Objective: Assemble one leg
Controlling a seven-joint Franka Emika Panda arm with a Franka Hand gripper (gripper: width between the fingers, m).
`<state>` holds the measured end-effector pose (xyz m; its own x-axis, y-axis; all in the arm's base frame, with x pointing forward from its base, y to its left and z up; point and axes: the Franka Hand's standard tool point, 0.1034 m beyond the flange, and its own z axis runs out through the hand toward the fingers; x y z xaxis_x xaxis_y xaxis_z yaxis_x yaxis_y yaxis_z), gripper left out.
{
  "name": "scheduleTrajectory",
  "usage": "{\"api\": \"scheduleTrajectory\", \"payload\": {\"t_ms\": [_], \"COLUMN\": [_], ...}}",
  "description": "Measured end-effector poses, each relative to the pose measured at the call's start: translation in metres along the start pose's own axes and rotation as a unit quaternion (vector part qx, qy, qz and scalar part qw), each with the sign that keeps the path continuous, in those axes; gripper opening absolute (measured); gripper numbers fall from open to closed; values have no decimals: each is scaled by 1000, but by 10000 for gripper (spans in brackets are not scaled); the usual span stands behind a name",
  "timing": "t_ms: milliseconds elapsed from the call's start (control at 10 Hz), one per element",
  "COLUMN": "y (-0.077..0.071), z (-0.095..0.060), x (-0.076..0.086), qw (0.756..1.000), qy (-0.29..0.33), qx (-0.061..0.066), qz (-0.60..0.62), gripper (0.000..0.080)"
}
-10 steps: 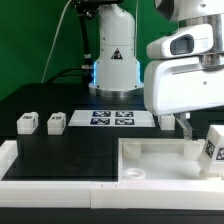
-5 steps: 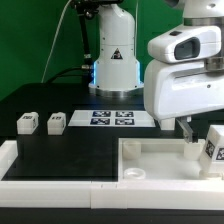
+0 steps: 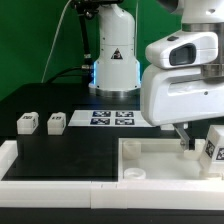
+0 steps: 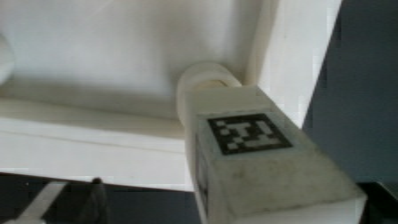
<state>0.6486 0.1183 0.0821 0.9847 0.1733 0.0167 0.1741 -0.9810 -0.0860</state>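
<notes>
- Closing in on the leg (image 3: 214, 148) looks to be the step in hand. It leans tilted at the exterior view's right end of the white tabletop (image 3: 150, 162).
- The end effector (image 3: 188, 143) hangs just beside the leg. Its fingers are spread, not yet pinching it.
- Next, I judge, comes a firm pinch, then lifting the leg upright over a corner socket.
- Three spare legs (image 3: 27, 123) sit on the table, well apart.
</notes>
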Motion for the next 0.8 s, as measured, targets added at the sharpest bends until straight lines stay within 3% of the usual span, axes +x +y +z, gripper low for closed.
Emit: {"api": "scheduleTrajectory", "payload": {"t_ms": [100, 300, 800], "y": [0, 0, 1], "z": [0, 0, 0], "x": [0, 0, 0], "qw": [1000, 1000, 998], "qy": [0, 0, 0], "qx": [0, 0, 0], "qz": [0, 0, 60], "gripper": [634, 285, 291]}}
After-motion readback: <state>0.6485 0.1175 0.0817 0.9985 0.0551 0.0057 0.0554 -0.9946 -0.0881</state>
